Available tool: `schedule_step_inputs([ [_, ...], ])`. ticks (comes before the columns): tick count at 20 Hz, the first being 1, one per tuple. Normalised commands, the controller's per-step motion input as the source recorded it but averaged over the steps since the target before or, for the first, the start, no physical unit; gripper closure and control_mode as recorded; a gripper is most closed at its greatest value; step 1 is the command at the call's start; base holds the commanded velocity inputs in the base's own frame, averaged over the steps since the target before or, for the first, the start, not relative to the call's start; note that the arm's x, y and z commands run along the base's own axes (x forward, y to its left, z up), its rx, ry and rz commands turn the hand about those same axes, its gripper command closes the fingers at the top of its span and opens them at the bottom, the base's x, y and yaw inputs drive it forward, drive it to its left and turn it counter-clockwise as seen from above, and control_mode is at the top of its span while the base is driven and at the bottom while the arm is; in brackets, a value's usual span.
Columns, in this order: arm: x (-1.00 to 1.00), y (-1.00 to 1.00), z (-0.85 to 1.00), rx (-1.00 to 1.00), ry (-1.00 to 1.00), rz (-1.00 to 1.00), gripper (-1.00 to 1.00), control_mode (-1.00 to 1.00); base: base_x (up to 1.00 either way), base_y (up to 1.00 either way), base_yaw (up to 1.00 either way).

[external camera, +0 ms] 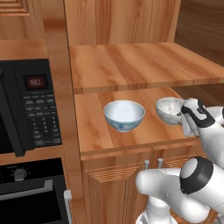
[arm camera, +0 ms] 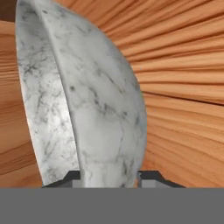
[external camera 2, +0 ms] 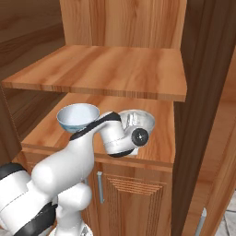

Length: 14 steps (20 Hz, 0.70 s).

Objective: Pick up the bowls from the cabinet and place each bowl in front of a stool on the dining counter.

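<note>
In the left base view, the gripper (external camera: 180, 114) reaches onto the lower shelf (external camera: 94, 131) of the orange wooden cabinet (external camera: 122, 22), and its tip meets the near rim of the grey speckled bowl (external camera: 168, 109). The fingers themselves are hidden behind the hand from this side. To the left of the gripper, apart from it and from the grey bowl, the white bowl with the blue pattern (external camera: 124, 115) sits upright on the same shelf. Above the gripper runs the upper shelf (external camera: 140, 65). Far to the left stands a black microwave (external camera: 26, 109). Below the gripper are the cabinet doors with slim metal handles (external camera: 146, 165).

In the right base view, the gripper (external camera 2: 133, 123) points away from the camera into the grey speckled bowl (external camera 2: 140, 120), which lies just past the wrist on the lower shelf (external camera 2: 50, 131). The white and blue bowl (external camera 2: 77, 117) stands to the left of the gripper, near the arm but not touching the grey bowl. A door handle (external camera 2: 100, 187) shows under the shelf edge.

In the hand view, the rim and wall of the grey bowl (arm camera: 87, 109) stand between the two dark fingertips (arm camera: 70, 178), one inside the bowl and one outside. The jaws are wide apart, with the bowl wall between them. Behind the bowl the wood of the cabinet (arm camera: 183, 87) shows.
</note>
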Motion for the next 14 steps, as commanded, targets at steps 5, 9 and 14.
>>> schedule_step_inputs([
  [5,0.0,0.0,0.0,0.0,0.0,0.0,1.0,-1.0,0.0,0.0,0.0],
  [9,-0.08,0.0,0.04,0.0,0.0,0.0,1.0,-1.0,0.0,0.0,0.0],
  [14,-0.4,0.0,0.17,0.0,0.0,0.0,1.0,-1.0,0.0,0.0,0.0],
])
